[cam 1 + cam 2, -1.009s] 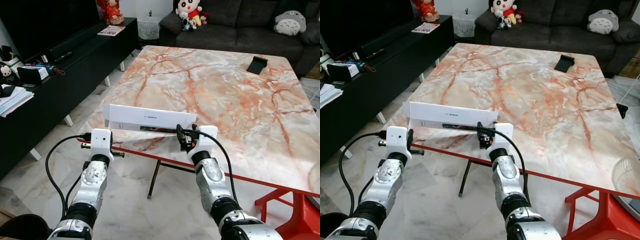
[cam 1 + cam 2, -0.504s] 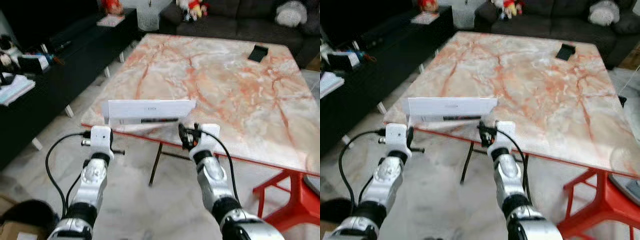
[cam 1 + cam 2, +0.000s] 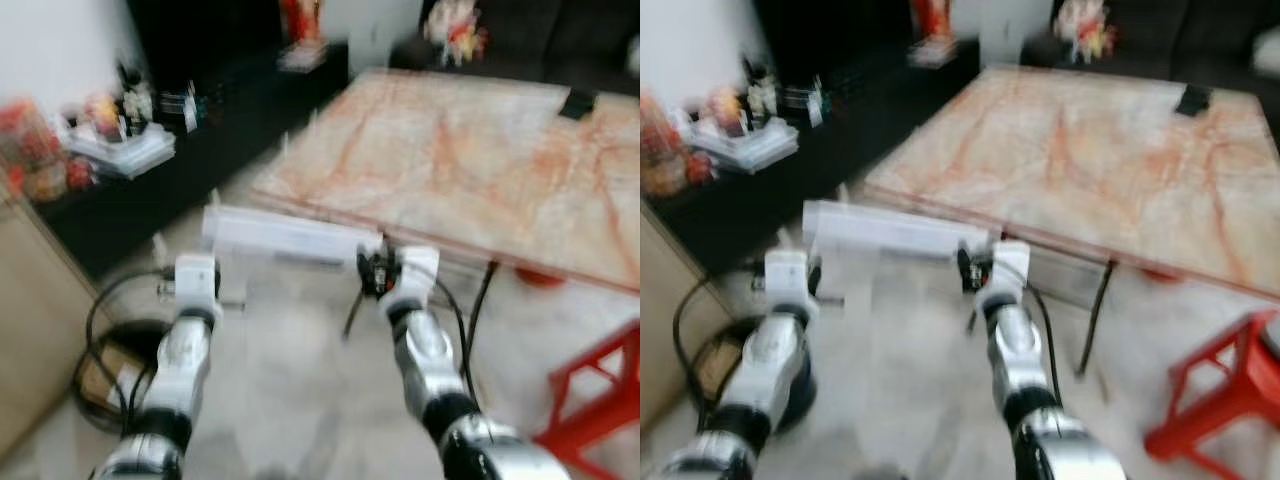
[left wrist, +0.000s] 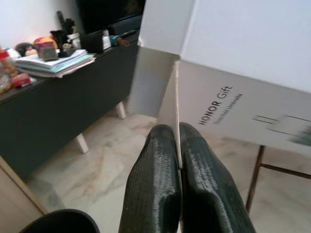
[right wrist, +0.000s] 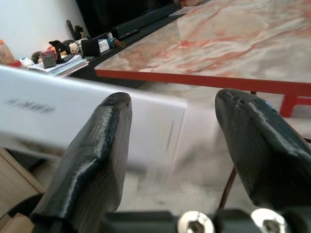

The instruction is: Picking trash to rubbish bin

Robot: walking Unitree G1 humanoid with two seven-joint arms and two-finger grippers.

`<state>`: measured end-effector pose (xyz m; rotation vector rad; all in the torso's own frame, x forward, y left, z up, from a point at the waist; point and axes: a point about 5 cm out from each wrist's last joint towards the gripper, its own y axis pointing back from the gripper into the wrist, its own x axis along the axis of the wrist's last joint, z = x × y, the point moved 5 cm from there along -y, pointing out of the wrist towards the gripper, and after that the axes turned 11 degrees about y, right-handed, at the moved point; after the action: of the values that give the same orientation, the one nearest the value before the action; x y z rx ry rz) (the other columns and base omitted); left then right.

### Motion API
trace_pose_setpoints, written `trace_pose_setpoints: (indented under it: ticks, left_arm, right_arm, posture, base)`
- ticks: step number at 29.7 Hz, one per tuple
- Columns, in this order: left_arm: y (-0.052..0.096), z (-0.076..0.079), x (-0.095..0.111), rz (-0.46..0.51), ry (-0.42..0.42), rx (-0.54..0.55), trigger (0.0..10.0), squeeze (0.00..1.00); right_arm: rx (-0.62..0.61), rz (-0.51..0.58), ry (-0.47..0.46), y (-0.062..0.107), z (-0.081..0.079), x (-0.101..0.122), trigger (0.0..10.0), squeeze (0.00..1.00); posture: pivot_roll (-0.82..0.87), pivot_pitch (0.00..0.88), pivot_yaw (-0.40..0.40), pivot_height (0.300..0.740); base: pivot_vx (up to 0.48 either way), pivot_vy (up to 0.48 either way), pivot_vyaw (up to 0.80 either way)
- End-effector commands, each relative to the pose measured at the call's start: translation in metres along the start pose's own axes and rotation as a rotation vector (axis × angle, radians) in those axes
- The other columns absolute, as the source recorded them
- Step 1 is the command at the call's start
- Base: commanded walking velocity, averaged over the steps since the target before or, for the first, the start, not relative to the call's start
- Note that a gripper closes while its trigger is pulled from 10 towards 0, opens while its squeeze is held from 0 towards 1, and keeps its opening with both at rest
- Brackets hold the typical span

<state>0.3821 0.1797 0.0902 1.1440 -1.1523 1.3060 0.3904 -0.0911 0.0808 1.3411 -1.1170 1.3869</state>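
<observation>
The left hand [image 4: 177, 160] is pinched tight on a flap of the white box [image 3: 285, 233], while the right hand [image 5: 170, 145] gapes wide at its other end, gripping nothing. The box has come off the worktop [image 3: 470, 150] and hangs over the floor; the view has swung left, so carrying to the bin seems underway.

Box [image 3: 285, 232] before both arms, table [image 3: 470, 160] behind it, stool [image 3: 600, 390] right.
</observation>
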Motion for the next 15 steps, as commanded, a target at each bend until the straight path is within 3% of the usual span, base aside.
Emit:
trace_pose_setpoints:
  ticks: [1,10,15]
  left_arm:
    - [-0.005,0.006,0.010,0.029,0.013,-0.013,10.0,0.00]
    - [-0.002,-0.004,0.002,0.001,0.027,0.019,10.0,0.00]
    - [0.008,-0.028,-0.031,-0.143,0.040,0.092,10.0,0.00]
  right_arm:
    - [-0.009,0.004,0.003,-0.001,0.004,0.002,10.0,0.00]
    - [-0.024,-0.036,0.006,0.004,0.010,-0.008,10.0,0.00]
    - [-0.042,-0.182,-0.009,0.020,0.016,-0.043,10.0,0.00]
  posture:
    - [-0.04,0.000,0.021,0.740]
    - [-0.04,0.000,0.015,0.740]
    - [-0.04,0.000,0.012,0.740]
  base:
    - [-0.319,0.000,0.00]
    - [-0.317,0.000,0.00]
    - [-0.058,0.000,0.00]
